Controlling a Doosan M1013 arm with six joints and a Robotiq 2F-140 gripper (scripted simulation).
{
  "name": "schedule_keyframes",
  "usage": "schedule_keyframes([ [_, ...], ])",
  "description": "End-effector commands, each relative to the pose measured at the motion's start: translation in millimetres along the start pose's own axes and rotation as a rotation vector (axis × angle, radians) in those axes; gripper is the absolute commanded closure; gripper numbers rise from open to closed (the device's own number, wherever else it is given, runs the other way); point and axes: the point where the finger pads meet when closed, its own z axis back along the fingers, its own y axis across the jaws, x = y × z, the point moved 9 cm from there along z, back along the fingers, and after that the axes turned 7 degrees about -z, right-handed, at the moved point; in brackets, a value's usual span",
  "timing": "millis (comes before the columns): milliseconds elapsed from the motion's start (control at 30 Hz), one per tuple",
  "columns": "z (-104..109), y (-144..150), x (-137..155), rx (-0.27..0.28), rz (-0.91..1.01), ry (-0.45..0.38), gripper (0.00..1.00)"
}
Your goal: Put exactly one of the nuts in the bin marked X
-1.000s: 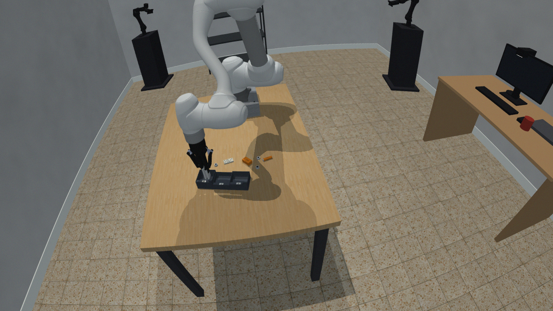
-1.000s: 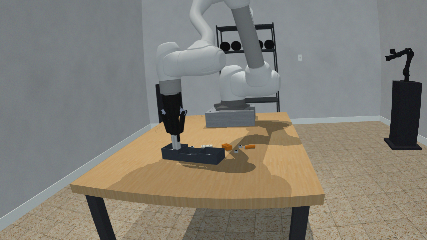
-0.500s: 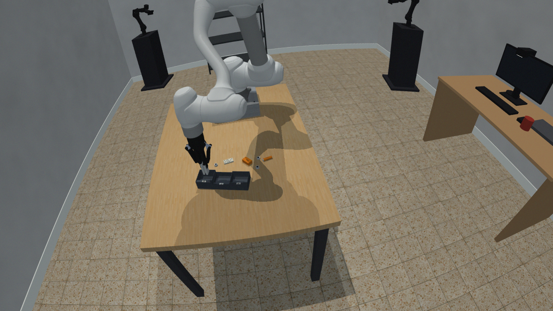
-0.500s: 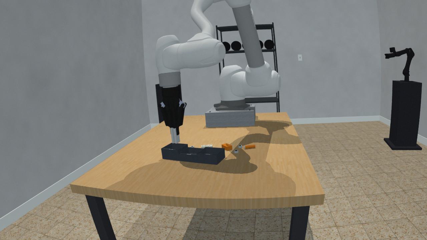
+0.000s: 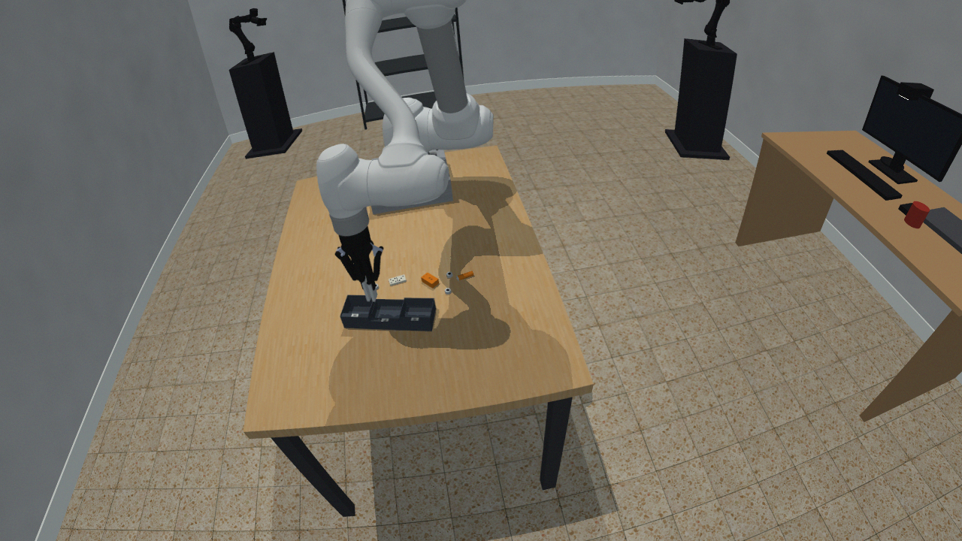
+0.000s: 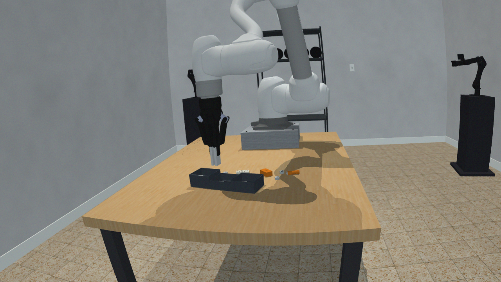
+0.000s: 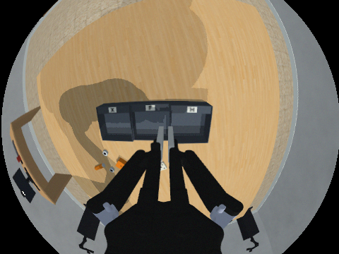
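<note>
A row of three dark bins (image 5: 386, 324) (image 6: 224, 185) (image 7: 101, 123) stands on the table; their labels read X, F and H. My gripper (image 5: 370, 294) (image 6: 215, 161) (image 7: 165, 133) is slightly open with nothing between the fingers. It hangs a little above the bins, near the back wall, over the left and middle compartments as the top view shows them. Two small grey nuts (image 5: 446, 276) (image 5: 446, 290) (image 6: 281, 172) (image 6: 276, 178) lie to the right, behind the bins. A third nut (image 6: 226, 171) lies just behind the bins, under my gripper.
A white domino (image 5: 397, 279) (image 6: 242, 171), an orange block (image 5: 429, 279) (image 6: 266, 171) (image 7: 120, 162) and an orange peg (image 5: 466, 274) (image 6: 292, 172) lie behind the bins. The arm's grey base (image 6: 269, 138) stands at the table's far end.
</note>
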Motion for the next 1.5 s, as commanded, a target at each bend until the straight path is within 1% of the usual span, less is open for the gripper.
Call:
schedule_keyframes([
  [0, 0.1, -6.7, 0.4, 0.0, 0.0, 0.0, 0.95],
  [233, 0.1, -41.1, 3.1, 0.0, 0.0, 0.0, 0.95],
  [300, 0.1, -41.1, 3.1, 0.0, 0.0, 0.0, 0.95],
  [467, -13.2, -41.1, 3.1, 0.0, 0.0, 0.0, 0.95],
  [533, -13.2, -41.1, 3.1, 0.0, 0.0, 0.0, 0.95],
  [1033, -53.2, -41.1, 3.1, 0.0, 0.0, 0.0, 0.95],
  [1100, -53.2, -41.1, 3.1, 0.0, 0.0, 0.0, 0.95],
  [1200, -59.3, -41.1, 3.1, 0.0, 0.0, 0.0, 0.95],
  [1467, -59.3, -41.1, 3.1, 0.0, 0.0, 0.0, 0.95],
])
